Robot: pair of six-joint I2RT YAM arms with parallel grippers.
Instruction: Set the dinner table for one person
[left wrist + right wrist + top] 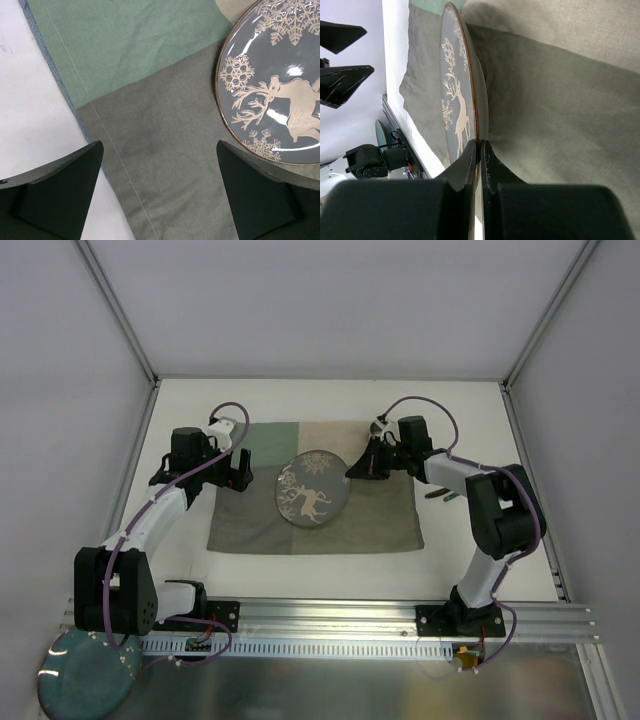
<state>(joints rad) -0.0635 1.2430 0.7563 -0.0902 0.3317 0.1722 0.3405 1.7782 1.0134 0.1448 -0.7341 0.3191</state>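
A grey plate (313, 490) with a pale reindeer and snowflake pattern lies over the middle of the green-and-beige cloth mat (380, 525), which is spread on the white dinner table (300, 575). My right gripper (358, 468) is shut on the plate's right rim; in the right wrist view the fingers (470, 160) pinch the edge of the plate (457, 100). I cannot tell whether the plate is fully resting on the mat (560, 100). My left gripper (160, 145) stands open over the left part of the mat (150, 125), empty, with the plate (280, 90) to its right.
A teal plate (85, 675) sits off the table's near left corner, beyond the aluminium rail (330, 615). Small brown and teal items (440, 495) lie right of the mat, partly hidden by the right arm. Frame posts rise at the far corners.
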